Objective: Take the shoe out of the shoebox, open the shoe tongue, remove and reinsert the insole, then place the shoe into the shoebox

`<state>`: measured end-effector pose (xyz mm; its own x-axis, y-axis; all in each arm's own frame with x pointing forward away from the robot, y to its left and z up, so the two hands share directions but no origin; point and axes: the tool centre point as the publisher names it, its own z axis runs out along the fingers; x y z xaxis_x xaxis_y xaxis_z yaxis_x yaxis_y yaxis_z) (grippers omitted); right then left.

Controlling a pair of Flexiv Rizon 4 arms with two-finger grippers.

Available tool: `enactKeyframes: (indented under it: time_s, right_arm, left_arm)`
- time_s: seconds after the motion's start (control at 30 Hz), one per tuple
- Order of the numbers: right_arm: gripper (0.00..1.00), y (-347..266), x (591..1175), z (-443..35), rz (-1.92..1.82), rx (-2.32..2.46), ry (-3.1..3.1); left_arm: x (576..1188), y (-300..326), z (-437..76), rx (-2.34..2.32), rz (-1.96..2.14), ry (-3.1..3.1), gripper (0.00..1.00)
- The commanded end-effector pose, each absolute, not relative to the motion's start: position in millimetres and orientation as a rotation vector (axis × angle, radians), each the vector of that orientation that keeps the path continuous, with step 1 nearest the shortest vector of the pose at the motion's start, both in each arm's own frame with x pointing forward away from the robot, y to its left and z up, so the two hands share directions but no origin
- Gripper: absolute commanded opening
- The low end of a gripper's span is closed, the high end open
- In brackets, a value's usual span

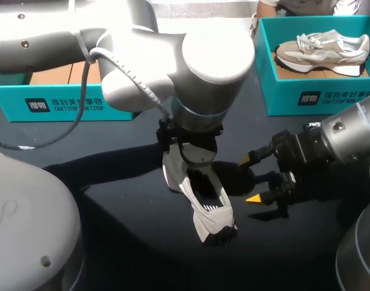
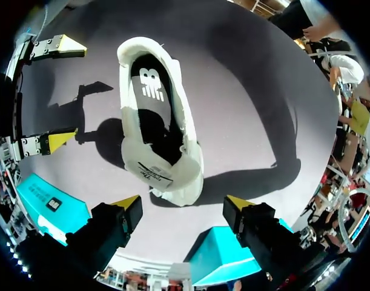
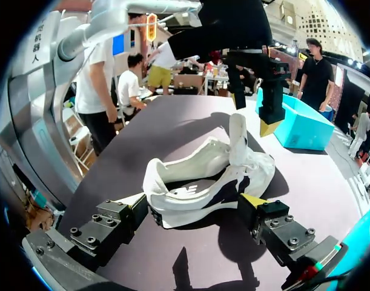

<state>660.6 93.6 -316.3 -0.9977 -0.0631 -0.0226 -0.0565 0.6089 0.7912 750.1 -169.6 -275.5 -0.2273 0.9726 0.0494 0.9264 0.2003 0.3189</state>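
A white shoe [image 1: 200, 203] lies on the black table [image 1: 112, 212], its opening facing up. In the left wrist view the shoe [image 2: 160, 127] shows a dark insole [image 2: 151, 88] with a white logo. My left gripper [image 1: 189, 151] hangs over the shoe's toe end; its fingers stand wide apart on either side of that end [image 2: 183, 205], touching nothing. My right gripper [image 1: 251, 179] is open just right of the shoe. In the right wrist view the shoe [image 3: 203, 182] lies just ahead of the right gripper [image 3: 192, 201], and a yellow tip of the left gripper [image 3: 269, 127] hangs beside the raised tongue.
A teal shoebox [image 1: 306, 100] at the back right holds a beige shoe [image 1: 321, 51]. Another teal shoebox [image 1: 57, 100] stands at the back left, partly hidden by my left arm. Bare table lies in front of the white shoe.
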Motion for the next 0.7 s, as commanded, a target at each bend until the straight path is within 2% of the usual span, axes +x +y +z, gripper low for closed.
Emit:
enactKeyframes:
  time_s: [0.03,0.07,0.1,0.7]
  right_arm:
    - [1.0,96,660,-317,-1.376,0.101,-2.816]
    - [1.0,96,660,-317,-1.376,0.101,-2.816]
    - [1.0,96,660,-317,-1.376,0.101,-2.816]
    - [1.0,96,660,-317,-1.376,0.101,-2.816]
  left_arm:
    - [756,-172,-282,1.866,0.377,2.285,0.61]
    - [756,-173,-284,1.866,0.373,2.285,0.58]
    - [756,-173,-287,1.867,0.366,2.287,0.49]
    - [728,-187,-308,1.802,0.233,2.348,0.45]
